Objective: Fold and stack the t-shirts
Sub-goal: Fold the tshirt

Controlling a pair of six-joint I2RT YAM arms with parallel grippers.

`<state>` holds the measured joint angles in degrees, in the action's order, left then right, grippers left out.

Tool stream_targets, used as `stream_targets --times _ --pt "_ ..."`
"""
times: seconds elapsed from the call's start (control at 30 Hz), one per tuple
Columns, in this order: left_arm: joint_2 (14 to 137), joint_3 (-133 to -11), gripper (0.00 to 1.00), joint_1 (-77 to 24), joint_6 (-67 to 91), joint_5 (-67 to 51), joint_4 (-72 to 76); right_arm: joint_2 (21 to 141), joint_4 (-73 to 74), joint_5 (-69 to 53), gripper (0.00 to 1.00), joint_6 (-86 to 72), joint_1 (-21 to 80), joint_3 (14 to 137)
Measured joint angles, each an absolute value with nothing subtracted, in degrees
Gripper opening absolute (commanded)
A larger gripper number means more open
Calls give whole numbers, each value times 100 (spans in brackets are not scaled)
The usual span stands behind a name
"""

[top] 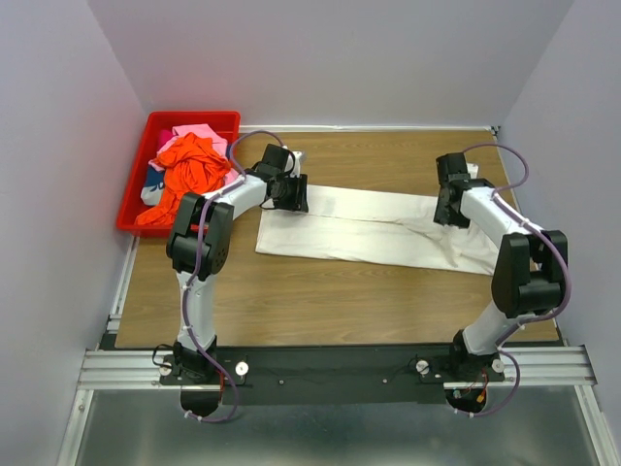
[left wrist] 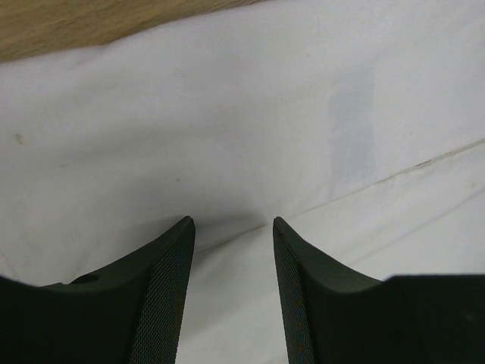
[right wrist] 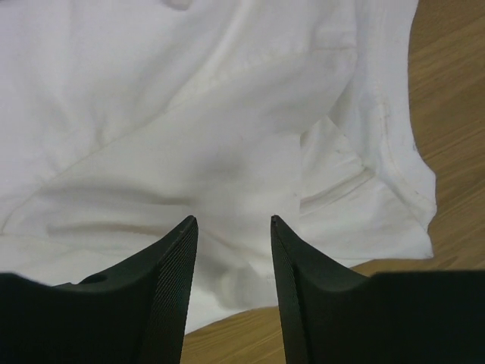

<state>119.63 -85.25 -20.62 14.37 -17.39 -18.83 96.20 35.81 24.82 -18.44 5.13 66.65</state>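
A white t-shirt (top: 378, 228) lies flat across the wooden table, folded lengthwise into a long strip. My left gripper (top: 294, 194) is open just above its left end; the left wrist view shows white cloth (left wrist: 250, 129) between and beyond the fingers. My right gripper (top: 448, 209) is open over the shirt's right end, where a sleeve and hem (right wrist: 394, 152) lie rumpled near the cloth's edge. Neither gripper holds anything. More t-shirts, orange (top: 189, 165) and pink (top: 199, 131), are heaped in the red bin (top: 136, 189).
The red bin stands at the table's back left corner. Bare wood (top: 320, 296) runs between the shirt and the arm bases. Walls close in on the left, back and right.
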Motion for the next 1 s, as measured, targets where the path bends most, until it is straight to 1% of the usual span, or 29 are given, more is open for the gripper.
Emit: stream_targets --times 0.1,0.2,0.37,0.53,0.67,0.8,1.0 --pt "11963 -8523 54 -2062 1437 -1739 -1874 9400 3616 2349 52 -1754 515 6744" --pt "11963 -8486 54 -2062 1439 -1741 -1811 9008 3621 1850 52 -1608 526 6761" --pt "11957 -8433 54 -2058 1441 -1758 -1721 8597 3590 698 52 -1319 790 6748" --pt "11920 -8335 54 -2045 1444 -1793 -1590 8713 3514 -493 52 -1194 982 6451" --pt "11885 -8252 54 -2036 1441 -1824 -1494 9122 3424 -803 52 -1203 1015 6228" --pt "11839 -8165 54 -2036 1441 -1824 -1420 9539 3393 -843 52 -1240 1015 6165" --pt "11802 -8086 54 -2036 1441 -1826 -1332 9751 3343 -346 52 -1424 1015 6165"
